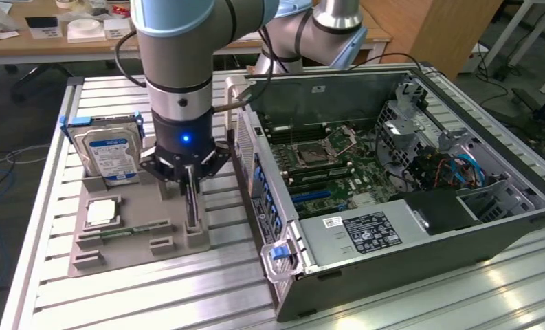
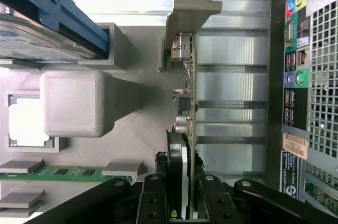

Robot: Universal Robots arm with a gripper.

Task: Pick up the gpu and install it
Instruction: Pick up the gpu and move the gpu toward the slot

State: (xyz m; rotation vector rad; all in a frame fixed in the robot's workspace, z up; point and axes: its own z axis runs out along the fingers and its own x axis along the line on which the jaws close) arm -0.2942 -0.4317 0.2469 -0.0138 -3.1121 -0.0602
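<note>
Gripper (image 2: 182,197) is clamped on the gpu (image 2: 188,97), which stands in its tray (image 1: 135,247) slot; we've got grip, but lift and install remain undone.

The gripper (image 1: 192,184) hides the card's (image 1: 192,210) top edge, left of centre. I can't read the computer's (image 1: 419,275) tiny sticker (image 1: 368,232).

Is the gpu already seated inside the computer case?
No: the gpu stands upright in the gray holder tray beside the computer case, with the gripper closed on it.
</note>
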